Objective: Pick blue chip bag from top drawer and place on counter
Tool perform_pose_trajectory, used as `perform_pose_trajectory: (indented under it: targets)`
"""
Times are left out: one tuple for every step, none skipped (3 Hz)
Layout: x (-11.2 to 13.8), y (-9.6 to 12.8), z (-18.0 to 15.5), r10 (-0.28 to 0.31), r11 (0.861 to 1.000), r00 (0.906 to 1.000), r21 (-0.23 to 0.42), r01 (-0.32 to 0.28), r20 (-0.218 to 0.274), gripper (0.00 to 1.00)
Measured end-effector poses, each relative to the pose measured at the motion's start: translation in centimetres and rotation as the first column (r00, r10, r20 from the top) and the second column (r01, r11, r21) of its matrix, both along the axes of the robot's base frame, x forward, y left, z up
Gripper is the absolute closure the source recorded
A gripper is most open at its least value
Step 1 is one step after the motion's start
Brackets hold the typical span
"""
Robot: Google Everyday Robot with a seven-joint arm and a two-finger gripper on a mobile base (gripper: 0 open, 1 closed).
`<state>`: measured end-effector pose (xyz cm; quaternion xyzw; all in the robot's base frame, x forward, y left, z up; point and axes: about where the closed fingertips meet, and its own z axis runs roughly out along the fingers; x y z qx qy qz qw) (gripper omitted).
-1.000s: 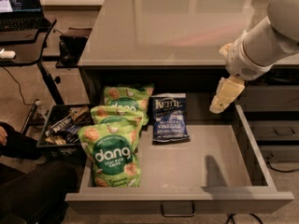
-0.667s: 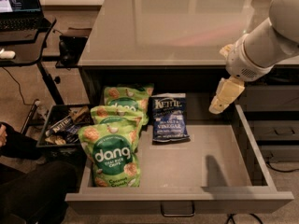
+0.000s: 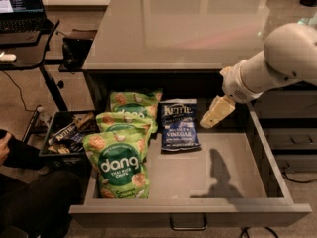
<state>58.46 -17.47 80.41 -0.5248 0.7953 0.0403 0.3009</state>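
Below the glossy worktop (image 3: pixel 188 29), the open top drawer (image 3: pixel 198 177) holds the blue chip bag (image 3: pixel 179 125) lying flat toward the back, just right of the green bags (image 3: pixel 119 165). It looks light, soft and crinkly, so a pinch on its free right edge seems safest. The white arm (image 3: pixel 277 58) slants down from the right, its gripper (image 3: pixel 214 114) hovering just beside the bag's upper right corner, holding nothing; it is fully open.

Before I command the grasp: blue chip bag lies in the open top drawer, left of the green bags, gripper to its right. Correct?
No: the camera view shows the blue chip bag right of the green bags, not left. The rest holds: open top drawer, gripper to its right.
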Motion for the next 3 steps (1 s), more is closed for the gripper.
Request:
perform_pose_trajectory:
  targets:
    - [1.9,1.5,-3.0,0.008,1.000,0.9999,0.024,-0.008,-0.015,0.00]
    - [3.5,3.1,-5.5,0.025,0.999,0.9995,0.043,-0.025,-0.017,0.00]
    - [4.3,4.5,-7.8,0.050,0.998,0.9987,0.044,-0.050,-0.005,0.00]
